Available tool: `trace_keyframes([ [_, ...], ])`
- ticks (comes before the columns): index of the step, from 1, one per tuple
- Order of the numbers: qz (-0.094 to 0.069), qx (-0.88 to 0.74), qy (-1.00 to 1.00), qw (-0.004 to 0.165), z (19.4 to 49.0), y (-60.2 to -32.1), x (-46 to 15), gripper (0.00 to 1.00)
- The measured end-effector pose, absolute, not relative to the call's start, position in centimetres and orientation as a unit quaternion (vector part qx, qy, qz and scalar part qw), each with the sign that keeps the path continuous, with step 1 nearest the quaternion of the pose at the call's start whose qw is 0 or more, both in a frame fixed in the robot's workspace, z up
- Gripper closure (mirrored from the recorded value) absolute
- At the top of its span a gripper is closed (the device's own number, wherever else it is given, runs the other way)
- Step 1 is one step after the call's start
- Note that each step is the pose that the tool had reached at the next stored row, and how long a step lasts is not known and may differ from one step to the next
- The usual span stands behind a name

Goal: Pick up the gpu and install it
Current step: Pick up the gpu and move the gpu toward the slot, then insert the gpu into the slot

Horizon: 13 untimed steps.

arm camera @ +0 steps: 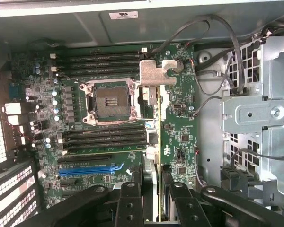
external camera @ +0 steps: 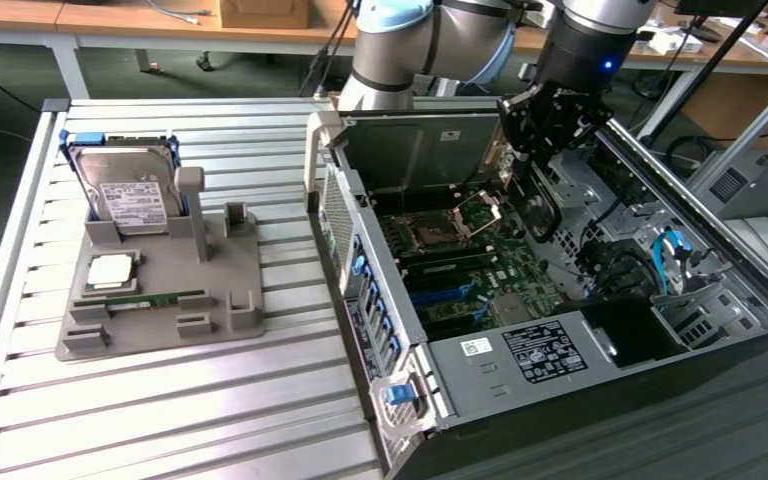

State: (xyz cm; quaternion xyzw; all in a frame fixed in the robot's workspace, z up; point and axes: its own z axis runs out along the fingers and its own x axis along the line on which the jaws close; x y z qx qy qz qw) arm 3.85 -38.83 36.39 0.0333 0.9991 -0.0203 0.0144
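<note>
One gpu (arm camera: 157, 142) edge-on between fingers (arm camera: 130, 201)

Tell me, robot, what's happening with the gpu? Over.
Gripper shut on gpu. Card edge-on above motherboard, not seated. Cables off to the side.

Arm (external camera: 398, 40) enters at the top of the exterior view, its pale silver-and-blue joints bunched high. The black wrist section (external camera: 584, 45) hangs near vertical with a small blue light lit. Gripper (external camera: 531, 165) points straight down below the wrist. In the wrist view, two black fingers (arm camera: 130, 201) sit parallel and close together. The jaws are partly closed, apparently clamped on the thin edge of the gpu (arm camera: 157, 74) between them.
</note>
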Motion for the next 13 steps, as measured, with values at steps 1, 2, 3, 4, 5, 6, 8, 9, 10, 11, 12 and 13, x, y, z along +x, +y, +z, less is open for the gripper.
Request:
trace_keyframes([
  [1,-0.02,0.033,0.999,0.014,36.39,-38.83,3.85,0.73],
  [2,-0.02,0.033,0.999,0.014,36.39,-38.83,3.85,0.73],
  [3,-0.02,0.033,0.999,0.014,36.39,-38.83,3.85,0.73],
  [4,-0.02,0.033,0.999,0.014,36.39,-38.83,3.85,0.73],
  [5,-0.02,0.033,0.999,0.014,36.39,-38.83,3.85,0.73],
  [6,-0.02,0.033,0.999,0.014,36.39,-38.83,3.85,0.73],
  [8,-0.02,0.033,0.999,0.014,36.39,-38.83,3.85,0.73],
  [9,-0.02,0.032,0.999,0.014,36.39,-38.83,3.85,0.73],
  [10,-0.02,0.031,0.999,0.014,36.39,-38.83,3.85,0.73],
  [11,-0.02,0.028,0.999,0.014,36.39,-38.83,3.86,0.73],
  [12,-0.02,0.025,0.999,0.015,36.39,-38.82,3.86,0.73],
  [13,-0.02,0.023,0.999,0.015,36.39,-38.82,3.86,0.73],
])
